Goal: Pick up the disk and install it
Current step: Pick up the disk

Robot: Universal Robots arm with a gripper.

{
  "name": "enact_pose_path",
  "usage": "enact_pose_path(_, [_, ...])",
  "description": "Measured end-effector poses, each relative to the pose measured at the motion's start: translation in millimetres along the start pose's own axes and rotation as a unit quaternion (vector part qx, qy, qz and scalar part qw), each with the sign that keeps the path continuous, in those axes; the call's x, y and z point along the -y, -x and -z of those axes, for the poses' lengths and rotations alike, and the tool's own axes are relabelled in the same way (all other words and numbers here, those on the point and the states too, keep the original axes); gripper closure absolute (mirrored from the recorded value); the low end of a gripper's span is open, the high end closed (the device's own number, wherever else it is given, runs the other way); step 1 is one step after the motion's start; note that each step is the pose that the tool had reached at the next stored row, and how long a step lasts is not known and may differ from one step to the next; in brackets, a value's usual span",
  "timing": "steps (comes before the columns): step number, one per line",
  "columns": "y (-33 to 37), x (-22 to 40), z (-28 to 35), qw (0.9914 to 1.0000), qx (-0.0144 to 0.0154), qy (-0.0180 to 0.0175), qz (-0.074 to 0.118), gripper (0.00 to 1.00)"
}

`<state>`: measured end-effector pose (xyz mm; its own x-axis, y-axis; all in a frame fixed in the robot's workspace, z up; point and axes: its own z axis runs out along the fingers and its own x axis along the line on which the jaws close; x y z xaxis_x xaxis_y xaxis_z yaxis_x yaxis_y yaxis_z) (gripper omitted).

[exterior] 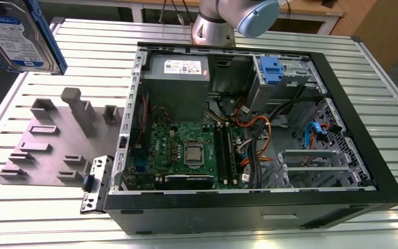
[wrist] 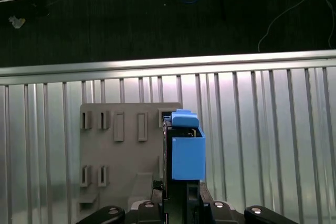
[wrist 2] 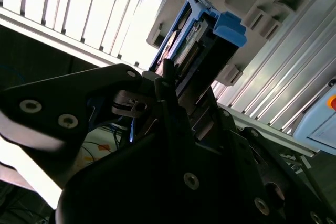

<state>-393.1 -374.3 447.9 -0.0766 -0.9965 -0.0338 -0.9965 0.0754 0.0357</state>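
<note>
Above the fixture [exterior: 54,137]: disk [exterior: 16,36], in the air at the exterior view's upper left
Pincer [wrist 2: 168,85]: clamped on one end of the disk; blue frame [wrist: 188,153] facing outward
Case [exterior: 240,205]: lying open on the slatted surface [exterior: 33,207]; just beside the fixture

Loose cables [exterior: 253,126] across the open computer case [exterior: 254,203]

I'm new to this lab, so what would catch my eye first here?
The open computer case on the slatted table, motherboard and cables exposed. At the exterior view's upper left, the disk hangs in the air, blue-framed, clamped in the gripper above the grey fixture plate.
</note>
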Motion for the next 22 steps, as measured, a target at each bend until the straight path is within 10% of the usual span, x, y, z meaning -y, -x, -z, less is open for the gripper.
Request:
enact_pose_path(15, [1.1,-1.2,32.6,1.00000,0.0000,0.0000,0.000,0.65])
enact_pose_path(22, [1.1,-1.2,33.4,1.00000,0.0000,0.0000,0.000,0.65])
